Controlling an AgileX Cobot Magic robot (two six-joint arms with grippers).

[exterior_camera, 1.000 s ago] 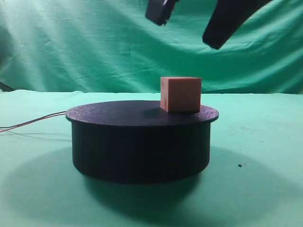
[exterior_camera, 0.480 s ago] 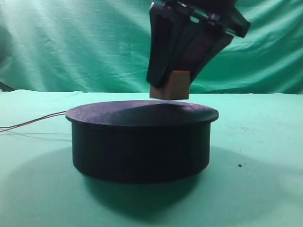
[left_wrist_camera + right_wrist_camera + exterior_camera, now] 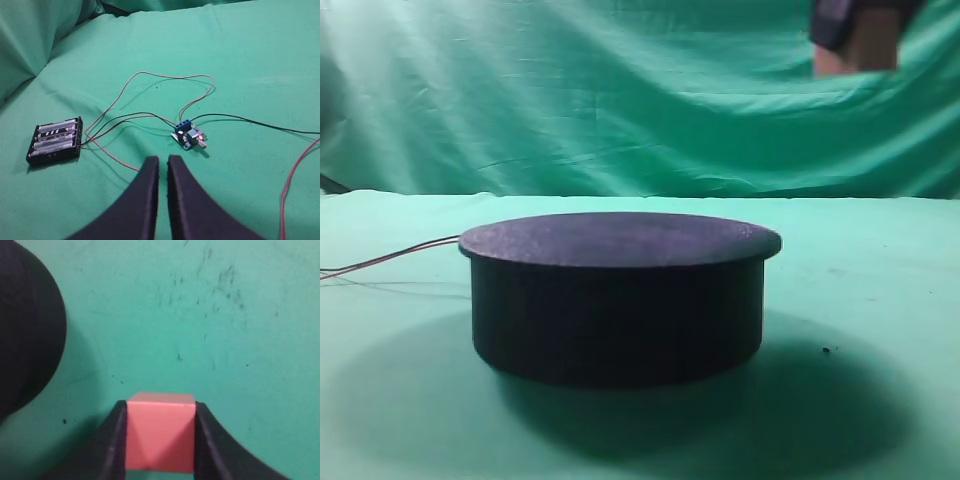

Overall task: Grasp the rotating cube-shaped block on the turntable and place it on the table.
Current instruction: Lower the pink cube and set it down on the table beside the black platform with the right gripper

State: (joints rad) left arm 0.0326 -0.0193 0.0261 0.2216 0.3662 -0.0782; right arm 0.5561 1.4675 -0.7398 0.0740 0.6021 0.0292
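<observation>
The right gripper (image 3: 159, 440) is clenching the cube-shaped block (image 3: 160, 432) between its two dark fingers (image 3: 114, 440); the salmon-pink faces are pressing flat against both pads, and the block is sitting square and upright in the grip. In the exterior high view the block (image 3: 865, 45) is hanging high at the upper right, well above and to the right of the turntable (image 3: 618, 295), whose round top is now carrying nothing.

The relation that is deciding the coming move is the vertical one; in the right wrist view the green table (image 3: 225, 330) is lying directly under the held block, and the dark edge of the turntable (image 3: 27, 330) is staying off to the left, apart from the block. So, in my judgement, the way to the table is straight down, with no need to go sideways; the cube has no long axis, so its turning is mattering little.

The left gripper (image 3: 163, 165) is showing its fingertips nearly together with only a thin slit between them, grasping nothing; it is hovering over a battery holder (image 3: 55, 140), thin wires (image 3: 165, 76) and a small blue circuit board (image 3: 188, 136), so the right arm is clearly the one that is doing the placing.
</observation>
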